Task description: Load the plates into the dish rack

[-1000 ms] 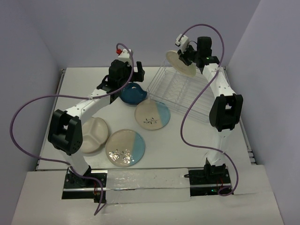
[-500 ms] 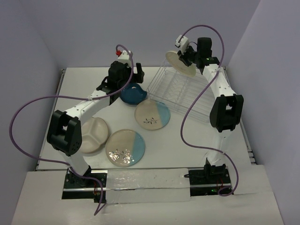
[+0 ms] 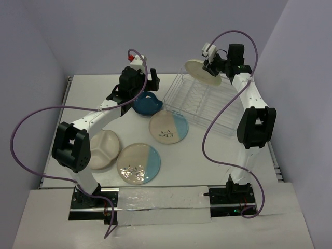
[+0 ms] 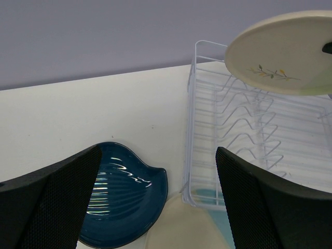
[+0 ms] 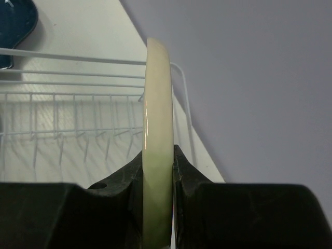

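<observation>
Lavender walls close in on three sides of a white table [image 3: 218, 155], and the dish rack [image 3: 199, 104] sits toward its far right corner, empty of plates.

The cream-and-green plate [image 3: 202, 72] is pinched by its rim between the narrow jaws of the right gripper [image 3: 215, 65], in the air above the rack's far edge and clear of the wires. That arm rises from the near edge of the table, its forearm running far back and its wrist turned in toward the left.

The left gripper [image 3: 139, 85] stands with its jaws wide apart and nothing in them, hanging over the far half of the table just beyond the dark blue leaf dish [image 3: 147, 103]. Its arm runs low and long from the near left corner.

Three more plates lie flat on the table:
- a blue-and-cream plate [image 3: 168, 127], touching or just beside the rack's near left corner;
- a second blue-and-cream plate [image 3: 138, 163], toward the near edge;
- the divided plate [image 3: 102, 150], partly under the left arm.

From the left wrist, the leaf dish [image 4: 122, 202] shows between the two black fingers [image 4: 46, 207], and the held plate's [image 4: 280, 52] sprig motif faces the lens. The right wrist sees that plate [image 5: 157, 129] edge-on, upright, both pads [image 5: 122, 189] pressed against it, with the rack's prongs [image 5: 78, 104] below.
</observation>
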`<state>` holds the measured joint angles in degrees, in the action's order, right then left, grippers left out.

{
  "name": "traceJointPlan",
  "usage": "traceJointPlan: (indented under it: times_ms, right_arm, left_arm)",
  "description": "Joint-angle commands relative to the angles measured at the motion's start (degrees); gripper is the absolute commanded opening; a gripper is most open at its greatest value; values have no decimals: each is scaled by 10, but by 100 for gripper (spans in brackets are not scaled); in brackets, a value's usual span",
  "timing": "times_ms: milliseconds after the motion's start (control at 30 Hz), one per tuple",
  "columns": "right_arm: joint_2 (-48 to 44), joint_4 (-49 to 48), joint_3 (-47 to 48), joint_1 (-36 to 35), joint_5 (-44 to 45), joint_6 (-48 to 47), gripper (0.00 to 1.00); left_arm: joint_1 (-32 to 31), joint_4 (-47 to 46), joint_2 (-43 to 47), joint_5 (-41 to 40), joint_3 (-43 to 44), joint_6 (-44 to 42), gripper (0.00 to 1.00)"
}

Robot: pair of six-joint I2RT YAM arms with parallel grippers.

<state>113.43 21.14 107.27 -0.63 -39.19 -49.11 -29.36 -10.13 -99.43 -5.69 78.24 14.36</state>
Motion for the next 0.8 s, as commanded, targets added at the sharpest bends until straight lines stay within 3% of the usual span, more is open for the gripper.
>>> traceJointPlan:
  times_ms: [0,167,767]
  right_arm:
    - [-54,-9,14,2,-52,-29,0]
    - [-34,-9,69,2,-17,13,0]
    - [51,-11,102,-4,-16,32,1]
  left_arm:
    - [4,-28,9,12,8,-14,99]
    - [5,-37,7,14,5,-13,99]
    - [9,-28,2,14,5,-20,99]
